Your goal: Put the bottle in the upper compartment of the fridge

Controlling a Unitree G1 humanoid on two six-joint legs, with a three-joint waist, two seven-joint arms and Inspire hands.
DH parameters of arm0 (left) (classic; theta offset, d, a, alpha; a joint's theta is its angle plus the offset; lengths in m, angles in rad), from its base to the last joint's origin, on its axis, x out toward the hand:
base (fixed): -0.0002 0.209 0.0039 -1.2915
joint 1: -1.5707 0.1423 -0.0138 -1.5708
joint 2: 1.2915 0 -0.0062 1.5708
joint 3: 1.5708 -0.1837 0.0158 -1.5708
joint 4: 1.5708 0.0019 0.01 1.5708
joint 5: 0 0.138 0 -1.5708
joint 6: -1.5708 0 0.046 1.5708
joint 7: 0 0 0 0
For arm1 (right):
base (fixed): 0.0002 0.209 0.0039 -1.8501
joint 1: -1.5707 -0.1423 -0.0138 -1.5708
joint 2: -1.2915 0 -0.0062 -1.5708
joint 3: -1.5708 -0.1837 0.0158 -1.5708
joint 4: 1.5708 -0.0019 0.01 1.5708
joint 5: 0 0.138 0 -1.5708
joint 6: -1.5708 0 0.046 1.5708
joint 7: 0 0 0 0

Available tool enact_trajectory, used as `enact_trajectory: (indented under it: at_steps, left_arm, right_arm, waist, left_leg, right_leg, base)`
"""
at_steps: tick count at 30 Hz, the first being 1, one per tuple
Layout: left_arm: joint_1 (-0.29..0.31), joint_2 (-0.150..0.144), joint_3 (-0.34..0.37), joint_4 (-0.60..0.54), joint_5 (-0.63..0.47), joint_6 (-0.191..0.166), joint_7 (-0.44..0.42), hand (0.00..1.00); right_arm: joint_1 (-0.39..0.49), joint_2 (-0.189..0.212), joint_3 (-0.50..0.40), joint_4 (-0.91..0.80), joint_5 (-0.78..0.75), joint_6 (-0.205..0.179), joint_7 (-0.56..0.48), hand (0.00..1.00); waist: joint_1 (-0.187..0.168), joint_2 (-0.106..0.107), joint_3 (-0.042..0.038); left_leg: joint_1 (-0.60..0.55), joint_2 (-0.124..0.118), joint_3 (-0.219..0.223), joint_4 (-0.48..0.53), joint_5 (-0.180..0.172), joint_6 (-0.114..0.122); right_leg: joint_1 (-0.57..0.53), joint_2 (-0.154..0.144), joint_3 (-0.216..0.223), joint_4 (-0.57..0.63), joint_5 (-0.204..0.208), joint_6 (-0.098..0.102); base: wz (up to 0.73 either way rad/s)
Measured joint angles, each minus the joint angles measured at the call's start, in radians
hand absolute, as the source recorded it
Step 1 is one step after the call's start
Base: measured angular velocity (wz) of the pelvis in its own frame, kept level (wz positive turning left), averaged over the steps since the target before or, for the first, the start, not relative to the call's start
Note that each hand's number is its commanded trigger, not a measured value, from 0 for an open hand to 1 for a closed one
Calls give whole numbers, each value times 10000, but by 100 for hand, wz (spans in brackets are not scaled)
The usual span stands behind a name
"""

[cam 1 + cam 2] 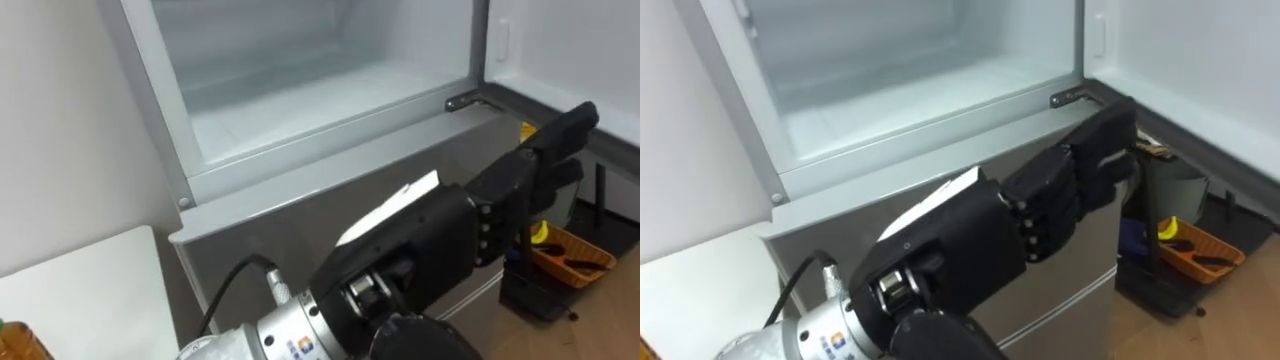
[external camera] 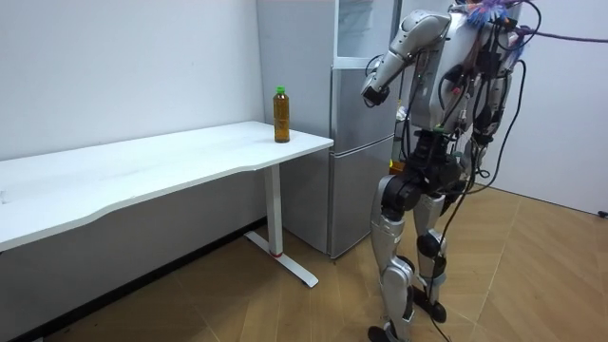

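One clear plastic bottle of amber liquid with a green cap [image 2: 281, 114] stands upright on the long white table [image 2: 142, 171], close to the table end nearest the fridge and well apart from the robot. Its top just shows at the lower left corner of the left eye view, beside the table's white corner [image 1: 90, 280]. Just to the right of the table stands the tall silver-grey two-door fridge [image 2: 356, 190]. Its upper compartment [image 1: 300, 80] is open and shows pale white walls and a white floor, while the grey lower door [image 1: 270, 215] beneath it is shut. The robot stands upright on the wooden plank floor [image 2: 532, 285] directly before the fridge, with its left arm raised towards it. The black left hand [image 1: 420, 240] reaches in from the lower left, across the top of the lower door and just below the open compartment's sill. Its back faces the camera, its fingers [image 1: 545, 155] are stretched out nearly straight towards the right, and it has hold of nothing. A small metal hinge bracket [image 1: 462, 102] sits at the sill's right end, just above the fingers, and the white inner face of the open upper door [image 1: 560, 40] runs off to the right. Lower right, an orange plastic crate [image 1: 575, 262] rests on a black cart's shelf.
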Motion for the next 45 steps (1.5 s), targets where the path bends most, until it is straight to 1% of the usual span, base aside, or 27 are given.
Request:
enact_trajectory:
  at_steps: [5,8,12,14,15,17,20,22,23,25,26,28,29,30,31,32,33,34,35,36,37,38,40,41,43,44,45]
  left_arm:
    - [0,109,-1,1,0,26,-154,0]
    - [0,198,0,3,176,88,-184,0]
    - [0,390,0,4,487,218,-149,0]
    - [1,418,9,-70,749,231,-105,0]
    - [0,458,25,-189,1050,234,-86,0]
    - [1,475,127,-230,1393,232,-54,0]
    - [84,474,264,-281,2205,232,99,0]
    - [286,462,569,-393,2544,231,101,0]
    - [393,441,815,-412,2692,230,107,0]
    - [736,448,1471,-658,2812,227,316,0]
    - [851,444,1693,-801,2919,225,369,0]
    - [1299,454,2706,-1347,2930,154,765,0]
    - [1392,448,2949,-1456,2928,107,884,0]
    - [1567,447,3418,-1635,3041,-29,1087,0]
    - [1692,450,3663,-1751,3115,-87,1196,0]
    - [1924,459,4104,-1961,3126,-157,1374,0]
    - [2134,468,4568,-2104,3099,-292,1541,0]
    - [2211,482,4800,-2155,3098,-349,1657,0]
    - [2250,511,5213,-2166,3100,-459,1887,0]
    - [2260,506,5615,-2178,3115,-609,2152,0]
    - [2295,505,6024,-2226,3115,-793,2413,0]
    - [2343,505,6246,-2252,3131,-902,2510,0]
    - [2773,505,7299,-2436,3308,-1339,3103,0]
    - [2833,504,7511,-2443,3321,-1421,3282,0]
    - [3045,501,8252,-2480,3562,-1806,4053,0]
    - [3078,501,8448,-2480,3703,-1892,4241,0]
    - [3155,490,8797,-2482,3968,-2063,4615,0]
  right_arm:
    - [1,-3,1,-2,-18,0,7,0]
    - [-4,0,5,7,-23,0,-20,0]
    - [4,-4,196,-17,64,-3,-279,0]
    - [22,9,208,-17,96,-3,-426,0]
    - [48,3,203,-4,101,-3,-501,0]
    - [52,1,204,28,120,-3,-541,0]
    - [198,6,174,110,353,-25,-665,0]
    - [279,30,145,99,388,-68,-720,0]
    - [343,43,128,98,499,-124,-730,0]
    - [557,96,49,91,802,-159,-724,0]
    - [605,112,-37,85,802,-179,-716,0]
    - [880,157,-226,76,795,-246,-686,0]
    - [908,172,-257,58,794,-262,-670,0]
    - [1032,230,-410,58,743,-261,-653,0]
    - [1068,268,-476,39,729,-264,-653,0]
    - [1115,346,-532,6,728,-291,-651,0]
    - [1224,386,-614,45,727,-338,-639,0]
    - [1260,390,-630,53,726,-342,-631,0]
    - [1280,409,-696,36,717,-356,-592,0]
    - [1333,425,-755,117,653,-361,-559,0]
    - [1319,437,-825,120,618,-375,-559,0]
    - [1333,450,-878,118,586,-407,-556,0]
    - [1489,498,-1229,108,513,-565,-488,0]
    - [1573,508,-1287,103,517,-594,-483,0]
    - [1749,596,-1413,74,641,-743,-483,0]
    - [1770,618,-1486,81,645,-773,-478,0]
    - [1807,644,-1592,106,646,-785,-471,0]
  waist:
    - [0,-13,-1]
    - [76,-21,2]
    - [156,-49,2]
    - [340,-62,-6]
    - [444,-67,-9]
    - [560,-76,-16]
    - [754,-79,-19]
    - [916,-88,-28]
    - [1024,-111,-53]
    - [1287,-163,-153]
    - [1369,-169,-172]
    - [1701,-231,-218]
    - [1757,-267,-223]
    - [1881,-337,-232]
    - [1979,-374,-249]
    - [2219,-423,-282]
    - [2335,-472,-273]
    - [2401,-471,-275]
    - [2564,-525,-243]
    - [2673,-554,-239]
    - [2867,-557,-215]
    - [2913,-559,-212]
    - [3073,-493,-232]
    - [3133,-479,-233]
    - [3331,-417,-228]
    - [3354,-419,-227]
    - [3404,-411,-230]
  left_leg:
    - [-1,0,63,-23,1,-1]
    - [13,-1,61,-75,1,-2]
    - [-51,-1,47,-77,1,-2]
    - [-55,-1,41,-75,1,-2]
    - [-55,-1,22,-72,1,-2]
    - [-47,0,-11,-69,1,-2]
    - [-57,0,-52,-67,2,-2]
    - [-64,0,-67,-64,2,-3]
    - [-83,2,-91,-26,2,-3]
    - [-158,4,-237,53,2,-3]
    - [-163,9,-247,66,2,-3]
    - [-146,19,-255,86,3,-3]
    - [-131,20,-270,87,3,-4]
    - [-121,23,-354,91,3,-4]
    - [-127,23,-407,92,4,-5]
    - [-130,24,-465,101,4,-7]
    - [-119,24,-501,122,4,-7]
    - [-112,23,-543,138,4,-7]
    - [-93,22,-620,186,3,-7]
    - [-106,22,-683,198,3,-8]
    - [-177,22,-753,194,2,-9]
    - [-181,21,-769,194,1,-11]
    - [-142,22,-795,190,-2,-15]
    - [-138,22,-808,186,-2,-15]
    - [-133,12,-961,186,-2,-19]
    - [-138,4,-1024,187,1,-22]
    - [-137,1,-1102,197,5,-30]
  right_leg:
    - [31,7,11,-121,0,0]
    - [21,13,26,-129,-1,1]
    - [-15,15,-18,-129,-1,3]
    - [-24,15,-41,-130,-2,4]
    - [-16,15,-55,-126,-2,3]
    - [1,16,-79,-115,-2,3]
    - [8,15,-87,-97,-1,2]
    - [13,13,-104,-94,-1,2]
    - [14,13,-106,-89,-2,1]
    - [9,13,-185,-97,-2,0]
    - [16,15,-204,-97,-3,-1]
    - [86,13,-261,-98,-9,-11]
    - [114,12,-287,-102,-9,-11]
    - [182,9,-373,-112,-13,-16]
    - [197,9,-414,-111,-15,-19]
    - [204,12,-443,-107,-17,-22]
    - [243,10,-465,-107,-17,-23]
    - [282,6,-491,-107,-17,-23]
    - [353,-7,-565,-111,-17,-23]
    - [380,-7,-602,-121,-18,-25]
    - [389,-7,-652,-122,-21,-29]
    - [378,-7,-660,-121,-23,-33]
    - [394,-1,-686,-116,-32,-48]
    - [426,-1,-708,-118,-33,-49]
    - [535,-13,-878,-128,-47,-50]
    - [552,-19,-922,-126,-63,-52]
    - [600,-26,-1011,-124,-89,-56]
  base:
    - [0]
    - [0]
    - [2]
    - [2]
    - [3]
    - [4]
    - [4]
    - [0]
    - [4]
    - [9]
    - [6]
    - [8]
    - [17]
    - [15]
    - [16]
    - [11]
    - [11]
    - [15]
    - [18]
    - [19]
    - [14]
    - [7]
    - [0]
    - [10]
    - [18]
    - [21]
    - [16]
